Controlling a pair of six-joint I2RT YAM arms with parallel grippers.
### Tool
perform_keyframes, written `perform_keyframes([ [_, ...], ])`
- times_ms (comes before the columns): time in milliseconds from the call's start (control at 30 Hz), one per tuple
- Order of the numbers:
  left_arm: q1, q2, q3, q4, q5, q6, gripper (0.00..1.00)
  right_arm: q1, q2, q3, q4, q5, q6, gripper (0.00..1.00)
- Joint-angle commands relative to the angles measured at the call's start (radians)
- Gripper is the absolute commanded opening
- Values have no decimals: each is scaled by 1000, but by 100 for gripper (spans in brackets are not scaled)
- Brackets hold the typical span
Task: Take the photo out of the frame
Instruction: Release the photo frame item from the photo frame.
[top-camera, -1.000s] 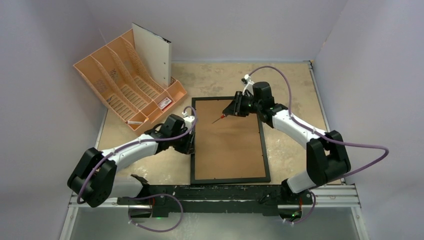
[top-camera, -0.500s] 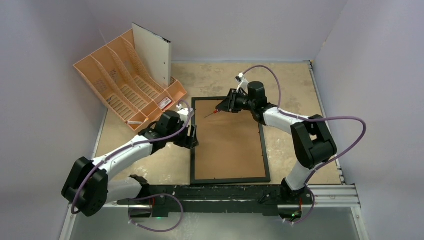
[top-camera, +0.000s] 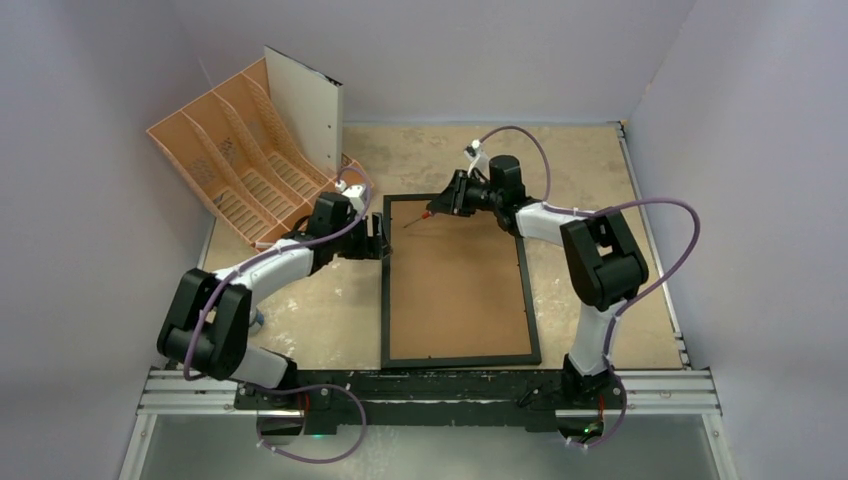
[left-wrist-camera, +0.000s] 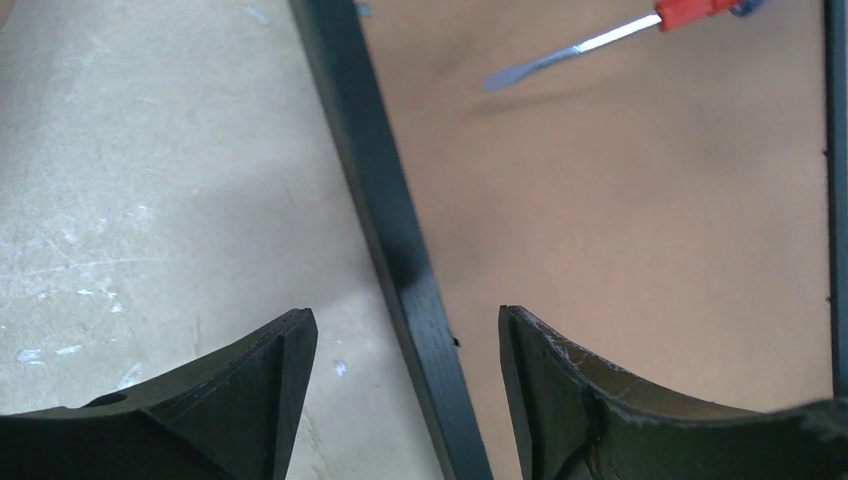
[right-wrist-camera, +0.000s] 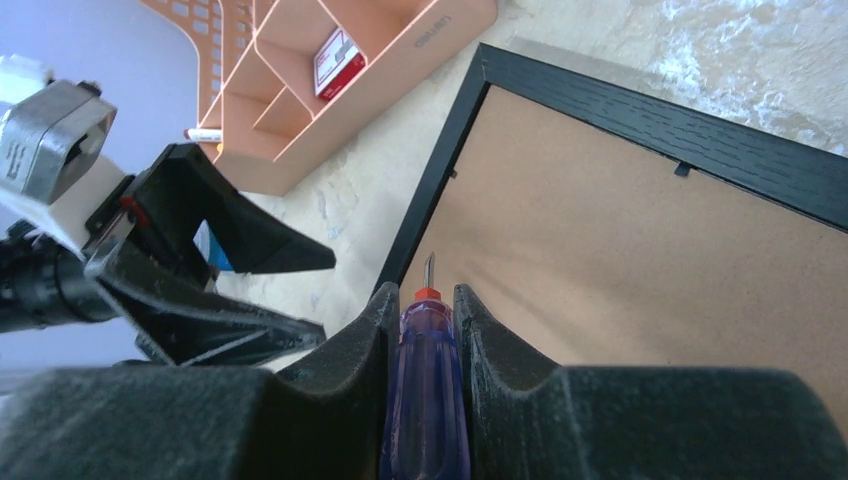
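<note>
Lab bench; blank walls (top-camera: 500, 50), aluminium rail (top-camera: 680, 400).

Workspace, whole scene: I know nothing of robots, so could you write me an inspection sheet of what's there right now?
Surface: beige mottled tabletop, scuffed.
Job's things: large thin black rectangular frame lying face down, brown fibreboard backing in place; photo not seen.
Clutter: orange plastic file organiser holding a white board.
Grippers: left gripper, jaws open astride the frame's left rail; right gripper, jaws shut on a purple-handled screwdriver.
Cables: purple cables looping off both arms.
Surroundings: plain pale walls; nothing else seen.
</note>
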Motion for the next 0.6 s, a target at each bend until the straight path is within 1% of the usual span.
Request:
perform_keyframes([
  [0,41,55,10,132,28,-45,68,-12,45,59,91,-90,22,0],
  [233,54,120,-3,198,31,-55,65,-14,93,64,171,-97,-10,0],
  [333,55,141,0,203,30,-52,64,-14,118,62,240,-112,-17,0],
  [433,55,161,-4,211,26,-45,62,-14,140,54,306,-94,-27,0],
  [567,55,191,-5,217,26,-32,60,-15,169,72,330,-87,-28,0],
])
